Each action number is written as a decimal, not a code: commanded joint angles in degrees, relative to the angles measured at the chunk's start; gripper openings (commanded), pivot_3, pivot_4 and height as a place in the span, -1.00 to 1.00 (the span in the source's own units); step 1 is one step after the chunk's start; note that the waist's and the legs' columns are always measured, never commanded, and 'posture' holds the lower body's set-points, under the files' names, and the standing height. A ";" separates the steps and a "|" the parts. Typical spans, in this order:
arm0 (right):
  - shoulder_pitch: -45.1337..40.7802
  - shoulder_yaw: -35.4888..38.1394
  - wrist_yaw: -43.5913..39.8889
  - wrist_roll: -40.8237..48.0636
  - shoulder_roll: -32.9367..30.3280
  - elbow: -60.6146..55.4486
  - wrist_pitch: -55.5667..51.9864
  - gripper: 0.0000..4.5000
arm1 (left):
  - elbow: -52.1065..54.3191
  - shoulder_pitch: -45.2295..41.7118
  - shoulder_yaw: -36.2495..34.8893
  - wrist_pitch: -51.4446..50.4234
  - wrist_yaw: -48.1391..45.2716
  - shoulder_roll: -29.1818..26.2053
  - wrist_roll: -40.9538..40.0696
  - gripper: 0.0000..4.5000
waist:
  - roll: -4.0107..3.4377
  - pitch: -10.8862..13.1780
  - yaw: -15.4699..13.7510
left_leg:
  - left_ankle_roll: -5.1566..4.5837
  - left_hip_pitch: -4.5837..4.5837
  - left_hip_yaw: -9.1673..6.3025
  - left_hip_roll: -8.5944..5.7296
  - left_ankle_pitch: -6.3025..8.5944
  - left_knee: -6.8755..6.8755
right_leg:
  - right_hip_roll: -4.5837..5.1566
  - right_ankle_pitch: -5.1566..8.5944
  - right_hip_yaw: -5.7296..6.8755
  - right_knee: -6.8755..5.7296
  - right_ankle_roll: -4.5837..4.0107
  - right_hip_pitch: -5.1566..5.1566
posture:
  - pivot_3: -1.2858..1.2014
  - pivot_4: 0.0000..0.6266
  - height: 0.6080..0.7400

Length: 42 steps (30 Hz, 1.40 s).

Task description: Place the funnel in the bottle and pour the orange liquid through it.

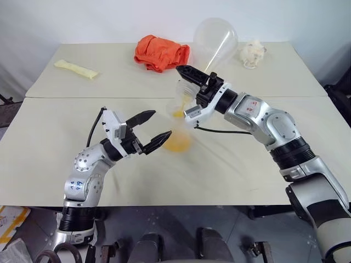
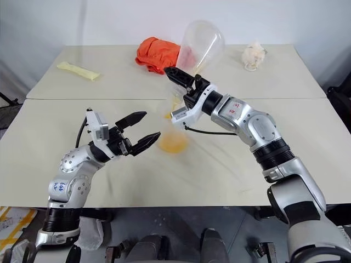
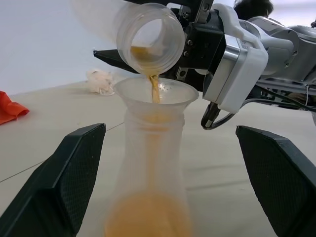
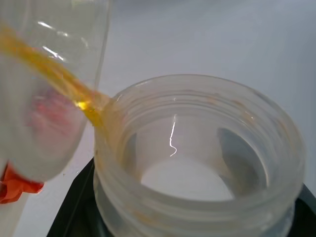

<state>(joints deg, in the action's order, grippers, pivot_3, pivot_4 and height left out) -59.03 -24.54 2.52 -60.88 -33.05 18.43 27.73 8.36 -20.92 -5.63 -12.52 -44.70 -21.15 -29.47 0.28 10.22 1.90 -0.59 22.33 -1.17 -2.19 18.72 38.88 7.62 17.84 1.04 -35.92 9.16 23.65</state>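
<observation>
Grippers: two are seen, each with two black fingers.
Left gripper (image 1: pixel 149 133): its fingers are spread wide and nothing is grasped; the bottle stands just ahead of them, apart from both pads.
Right gripper (image 1: pixel 189 80): it is clenched round the neck of the flask, which is held tipped, mouth down, above the funnel.
Flask (image 1: pixel 215 41): one clear, round-based, long-necked vessel is counted; its bulb rises behind the right gripper and its mouth (image 3: pixel 148 37) hangs just over the funnel rim.
Funnel (image 3: pixel 156 94): one is counted, seated upright in the neck of the bottle, directly under the flask mouth and just ahead of the left fingers.
Bottle (image 3: pixel 150 173): one clear bottle is counted, standing upright on the table just ahead of the left fingers, below the right gripper.
Orange liquid (image 3: pixel 154 88): one thin stream is seen falling from the flask mouth into the funnel; a pool is gathered in the bottle's base (image 1: pixel 176 142), and a little is left inside the flask neck.
Table (image 1: pixel 66 164): two pale tops are set edge to edge, with a seam running under the right gripper.
Orange cloth (image 1: pixel 160 52): one is counted, crumpled, well beyond both grippers.
White tuft (image 1: pixel 251 53): one is counted, far beyond the right gripper.
Yellow packet (image 1: pixel 75 68): one is counted, far beyond the left gripper.
</observation>
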 commanded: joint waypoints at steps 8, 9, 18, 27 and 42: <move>-2.41 0.52 2.49 -0.59 -0.91 -0.94 0.52 0.11 | 2.31 0.32 -0.36 -0.08 -1.37 -0.32 -1.69 1.00 | 0.00 0.00 0.01 | 0.00 0.00 0.00 0.00 0.00 0.00 | 0.00 0.00 0.00 0.00 0.00 0.00 | 0.03 -0.52 1.00; -2.48 0.49 2.57 -0.67 -0.90 -0.89 0.53 0.11 | 2.27 0.29 -0.42 -0.08 -1.39 -0.29 -1.69 1.00 | 0.00 0.00 0.00 | 0.00 0.00 0.00 0.00 0.00 0.00 | 0.00 0.00 0.00 0.00 0.00 0.00 | 0.03 -0.52 1.00; -3.11 0.45 3.40 -0.82 -0.97 -0.42 1.62 0.11 | 3.81 1.30 -1.66 -0.20 -1.06 -1.18 -1.92 1.00 | 0.00 0.00 0.05 | 0.00 0.00 0.00 0.01 0.00 0.00 | 0.00 0.00 -0.01 0.00 0.00 0.00 | 0.03 -0.52 1.00; -3.09 0.34 3.66 -1.03 -1.35 0.12 1.91 0.11 | 7.26 4.68 -4.81 -2.85 -1.48 -5.03 -4.72 1.00 | 0.00 0.00 0.19 | 0.02 -0.02 0.01 0.04 -0.01 -0.01 | -0.02 0.00 -0.04 -0.01 -0.01 0.00 | 0.03 -0.52 1.00; 2.79 15.90 -29.20 46.47 3.87 -5.36 -12.52 0.11 | 6.74 3.07 -2.65 -3.06 -0.14 -3.75 -4.49 1.00 | 0.00 0.00 0.09 | 0.01 -0.02 -0.03 0.08 -0.01 0.04 | -0.03 0.00 0.01 -0.02 0.00 -0.06 | 0.03 -0.52 1.00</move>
<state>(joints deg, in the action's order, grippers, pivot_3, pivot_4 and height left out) -55.35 -14.21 -20.91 -24.36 -28.36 16.91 19.56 13.10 -17.36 -7.86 -15.93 -44.89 -24.65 -33.35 0.29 10.22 1.99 -0.58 22.31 -1.22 -2.11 18.71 38.93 7.60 17.84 1.06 -35.93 9.16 23.58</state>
